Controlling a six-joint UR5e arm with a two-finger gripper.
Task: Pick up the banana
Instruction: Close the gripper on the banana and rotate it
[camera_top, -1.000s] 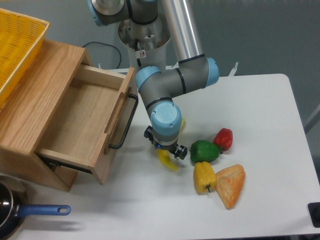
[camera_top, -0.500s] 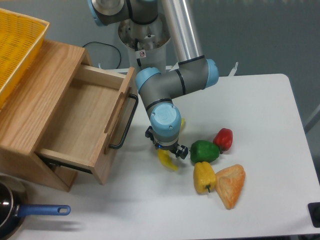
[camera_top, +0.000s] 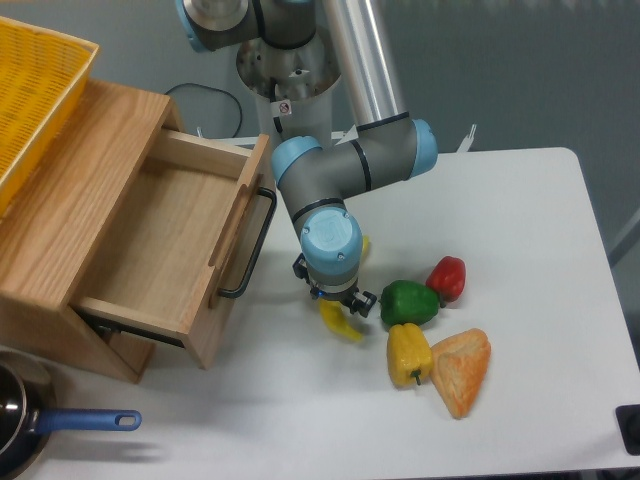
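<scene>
Yellow and curved, the banana (camera_top: 340, 322) lies near the middle of the table (camera_top: 520, 220), just left of the green pepper (camera_top: 410, 302). Your gripper (camera_top: 338, 305) sits right on top of it, and you cannot tell if the fingers are closed on it.

A white bench (camera_top: 520, 230) with rounded corners fills most of the room in view, lit evenly with soft shadows. Behind it runs a plain grey-blue floor (camera_top: 500, 60). On the left stands a light wooden cabinet (camera_top: 70, 200), its drawer (camera_top: 170, 240) pulled open and bare inside, with a black handle (camera_top: 250, 250) on the front. A yellow basket (camera_top: 35, 95) sits on top of the cabinet. A black cable (camera_top: 205, 95) loops on the floor behind it. A strip of darker floor (camera_top: 625, 240) shows at the right edge.
</scene>
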